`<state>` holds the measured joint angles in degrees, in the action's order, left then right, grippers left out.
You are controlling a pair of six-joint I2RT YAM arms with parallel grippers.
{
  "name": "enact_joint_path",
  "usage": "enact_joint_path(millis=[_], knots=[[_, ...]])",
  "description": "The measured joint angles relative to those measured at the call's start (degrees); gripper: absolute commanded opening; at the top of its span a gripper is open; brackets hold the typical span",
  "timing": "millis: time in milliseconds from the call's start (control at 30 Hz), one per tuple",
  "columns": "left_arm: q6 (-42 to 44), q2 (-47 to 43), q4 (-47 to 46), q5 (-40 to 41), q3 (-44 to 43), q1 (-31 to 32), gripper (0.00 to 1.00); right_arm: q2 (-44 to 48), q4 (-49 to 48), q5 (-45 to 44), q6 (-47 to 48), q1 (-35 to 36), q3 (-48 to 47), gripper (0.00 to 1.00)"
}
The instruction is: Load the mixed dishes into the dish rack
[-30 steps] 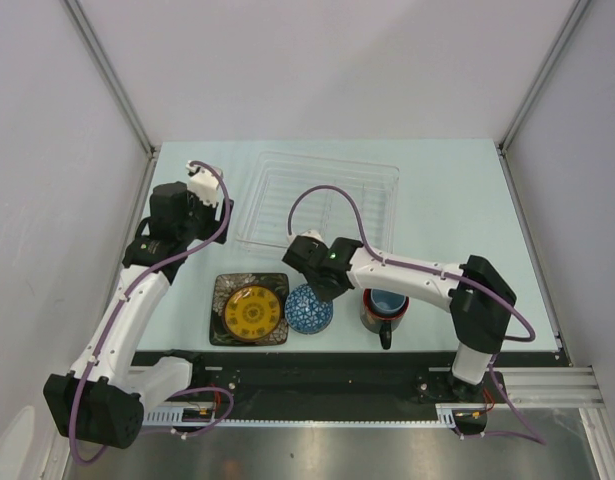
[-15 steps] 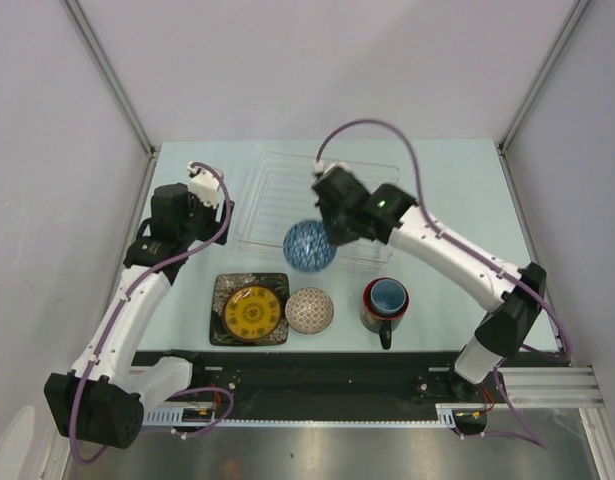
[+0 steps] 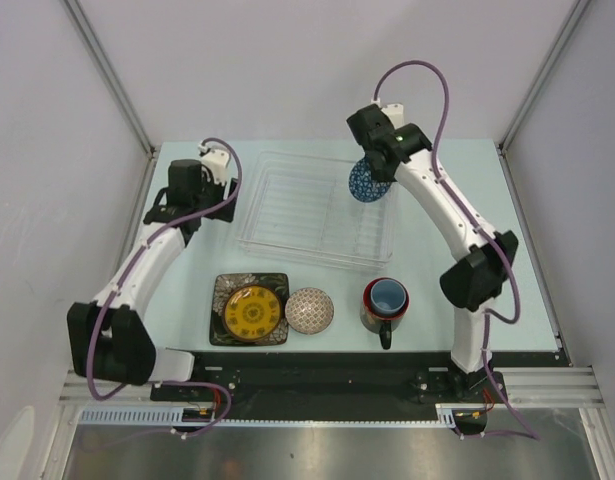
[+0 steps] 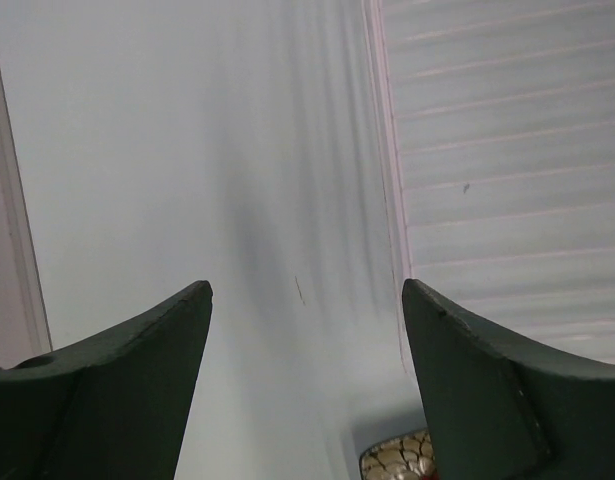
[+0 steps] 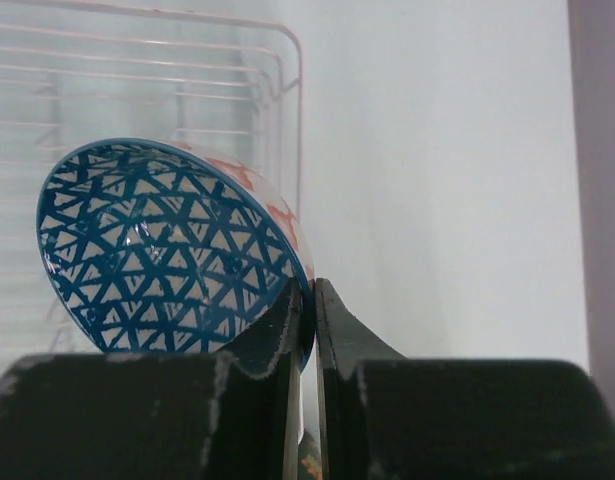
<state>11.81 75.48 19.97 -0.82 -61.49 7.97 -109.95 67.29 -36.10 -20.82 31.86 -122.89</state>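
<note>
Right wrist view: the right gripper (image 5: pixel 305 300) pinches the rim of the tipped blue-white patterned bowl (image 5: pixel 167 250), which hides part of the clear, ribbed dish rack (image 5: pixel 137 90). From above, the bowl hangs at the rack's 2 o'clock corner. The left gripper (image 4: pixel 307 290) is spread wide. The light blue cup (image 3: pixel 388 296) sits inside the dark mug (image 3: pixel 368 312).

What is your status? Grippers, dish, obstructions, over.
Left gripper open, empty, beside dish rack. Right gripper shut on blue-white patterned bowl, by the rim, tilted over rack's far right corner. Nothing seen between bowl and rack.
</note>
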Motion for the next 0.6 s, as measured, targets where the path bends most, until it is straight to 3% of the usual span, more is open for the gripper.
enact_joint_path(millis=[200,600], knots=[[-1.09,10.03,-2.21,0.02,-9.68,-1.05,0.82,-9.57,5.14,-4.35,-1.86,-0.90,-6.16,0.00],[-2.99,17.00,-3.15,-0.74,-14.27,-4.02,0.82,-11.08,9.46,-19.69,-12.24,2.10,-6.36,0.00]])
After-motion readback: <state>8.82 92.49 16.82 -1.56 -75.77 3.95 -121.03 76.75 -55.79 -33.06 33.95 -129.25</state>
